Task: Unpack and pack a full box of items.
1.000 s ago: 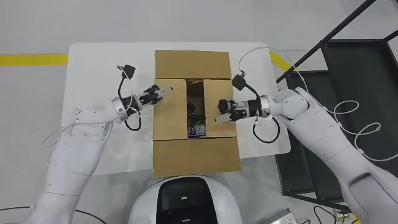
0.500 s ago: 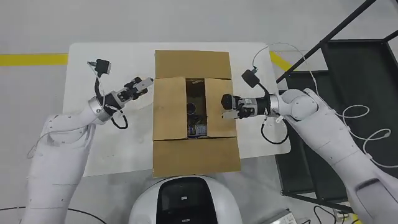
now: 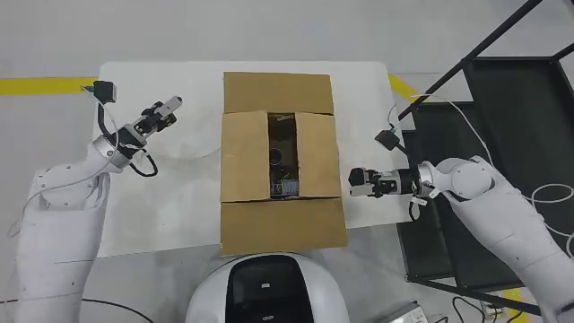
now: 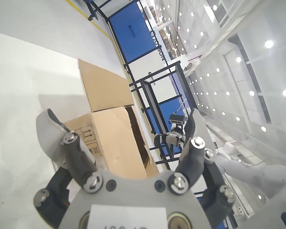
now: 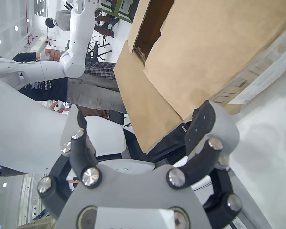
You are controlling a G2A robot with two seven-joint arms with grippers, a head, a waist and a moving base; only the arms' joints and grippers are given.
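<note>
Though its side flaps hide most of the box [image 3: 282, 157], a dark slot shows a few items [image 3: 282, 175], too shadowed to name. It sits mid-way along the bench [image 3: 152, 206], a black rack [image 3: 502, 126] alongside. Its paper label [image 5: 264, 82] is unreadable. The left hand [image 3: 170, 106] and right hand [image 3: 354, 182] flank it, both spread wide and empty.

I saw the box [image 3: 282, 224] filling mid-bench [image 3: 170, 206]. Its side flaps [image 3: 244, 157] were folded in, leaving only a narrow slot [image 3: 281, 130] over the items [image 3: 283, 185], tight for spread fingers. The bench left of the box lay bare, free passage. The right was cramped: a thin bench strip, with the black rack [image 3: 502, 108] just beside it.
</note>
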